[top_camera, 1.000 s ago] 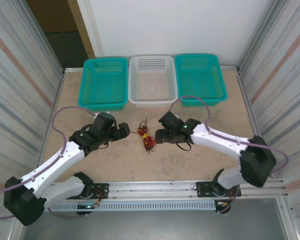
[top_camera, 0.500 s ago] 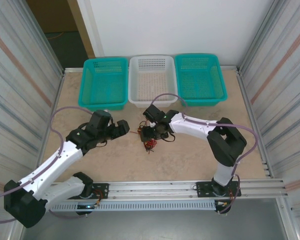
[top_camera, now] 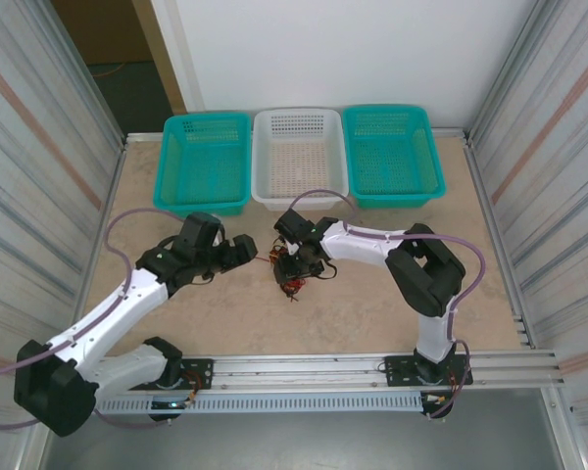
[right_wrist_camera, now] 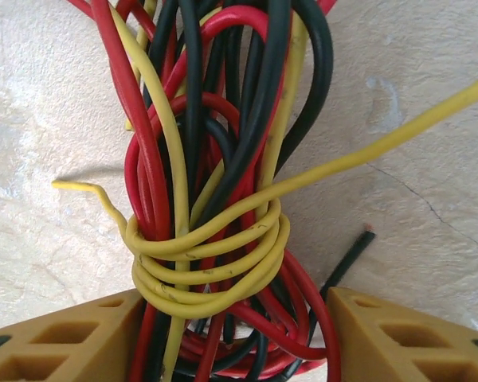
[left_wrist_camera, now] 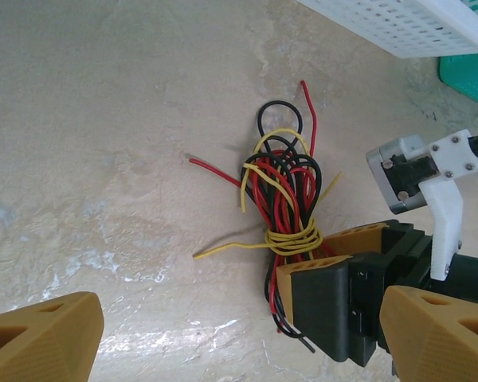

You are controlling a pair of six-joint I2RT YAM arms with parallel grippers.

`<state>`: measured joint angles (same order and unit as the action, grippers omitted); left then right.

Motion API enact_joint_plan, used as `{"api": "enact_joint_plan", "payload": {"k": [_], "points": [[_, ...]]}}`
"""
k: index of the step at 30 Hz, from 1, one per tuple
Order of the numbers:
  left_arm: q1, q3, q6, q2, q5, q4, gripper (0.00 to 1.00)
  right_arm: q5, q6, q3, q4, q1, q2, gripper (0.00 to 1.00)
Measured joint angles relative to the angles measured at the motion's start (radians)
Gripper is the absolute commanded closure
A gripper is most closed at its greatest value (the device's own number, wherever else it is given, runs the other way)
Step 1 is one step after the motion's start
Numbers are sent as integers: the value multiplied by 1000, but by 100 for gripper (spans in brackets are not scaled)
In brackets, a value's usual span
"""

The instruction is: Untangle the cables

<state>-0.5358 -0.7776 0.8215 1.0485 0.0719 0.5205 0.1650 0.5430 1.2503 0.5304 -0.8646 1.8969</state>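
A knotted bundle of thin red, black and pale yellow cables [left_wrist_camera: 283, 199] lies mid-tabletop [top_camera: 225, 313], near the white plastic basket [top_camera: 300, 202]. The right pincer [right_wrist_camera: 231, 334] straddles its lower end, pads close against the wires; whether they pinch I cannot tell. The left pincer [left_wrist_camera: 239, 338] hovers wide beside it, holding nothing. The step looks like anchoring the bundle; next, I judge, the coil of yellow wire [right_wrist_camera: 207, 270] binding its waist needs unwinding from a loose end

Beige marbled stone-look desk [top_camera: 225, 313], evenly lit. Plain white back wall [top_camera: 353, 49] at 12 o'clock. Ribbed silver wall panel [top_camera: 29, 147] at 9 o'clock; matching ribbed panel [top_camera: 559, 127] at 3 o'clock. Dark opening [top_camera: 127, 93] at 11 o'clock. Aluminium rail [top_camera: 304, 367] at 6 o'clock.
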Motion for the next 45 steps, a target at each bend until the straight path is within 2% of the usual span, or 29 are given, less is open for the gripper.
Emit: {"api": "enact_joint_plan", "payload": {"k": [4,8,9,12,16,22,25,31,40,45], "points": [[0,0,4,34,15,-14,11,4,-3,0,-6,1,-1,72],[0,-1,3,63,23,-32,11,19,-8,-7,-23,6,-7,97],[2,-2,2,69,26,-32,11,21,-8,-10,-27,7,-11,100],[21,-4,-6,84,55,-44,9,32,-5,-31,-52,13,-44,100],[90,-8,-13,87,138,-70,2,87,-1,-85,-99,34,-90,100],[184,-17,-12,69,291,-132,1,302,56,-149,-200,143,-195,100],[188,-27,-9,72,379,-177,1,400,77,-149,-248,175,-232,100],[188,-30,47,95,510,-282,1,535,94,-142,-277,169,-288,100],[189,-13,153,97,594,-398,1,609,122,-142,-303,166,-336,100],[190,27,191,107,614,-420,9,623,128,-141,-304,149,-336,100]]}}
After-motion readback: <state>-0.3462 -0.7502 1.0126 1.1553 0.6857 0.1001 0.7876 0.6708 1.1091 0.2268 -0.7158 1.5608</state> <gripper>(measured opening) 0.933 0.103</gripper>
